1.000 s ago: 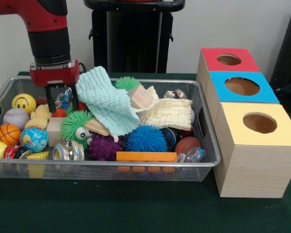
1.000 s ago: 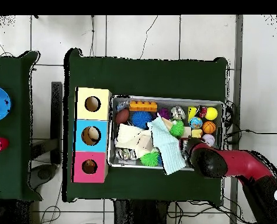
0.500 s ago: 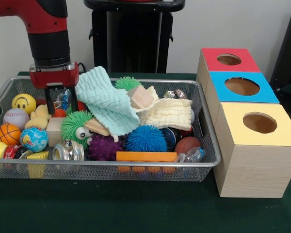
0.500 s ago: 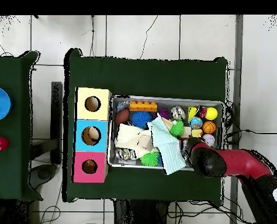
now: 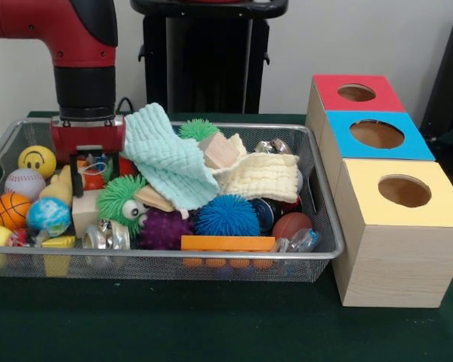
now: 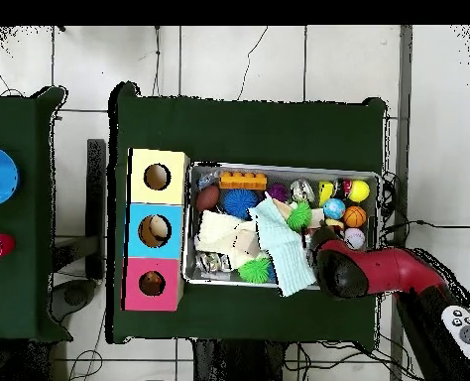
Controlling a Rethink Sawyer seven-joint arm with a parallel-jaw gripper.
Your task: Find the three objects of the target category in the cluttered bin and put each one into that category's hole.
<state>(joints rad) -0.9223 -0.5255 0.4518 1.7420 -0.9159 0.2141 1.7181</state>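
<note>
My gripper is down in the left part of the bin, fingers spread wide around a small clear, shiny thing with red in it. I have not actually closed on it, I only bracket it. The overhead view shows just my wrist over that spot, so it is no help.

Nothing tells me which category I am after, so the targets could be any of several sets: the balls at the far left, such as the smiley ball, baseball, basketball and globe ball; the spiky toys, such as the green one with eyes and the blue one; or the shiny clear pieces. The three holes are in the boxes to the right: red, blue, yellow.

Risks as I judge them:
- The piece looks slick and small; it may slip out as I lift.
- The clutter is tight. My fingers may pinch the wooden block or the yellowish toy alongside and drag them up.
- Pressing lower may jam me into the pile or shove the balls about.
- The green cloth lies just right of my wrist and could snag on the way to the boxes.
- Other targets may lie hidden under the cloths.
</note>
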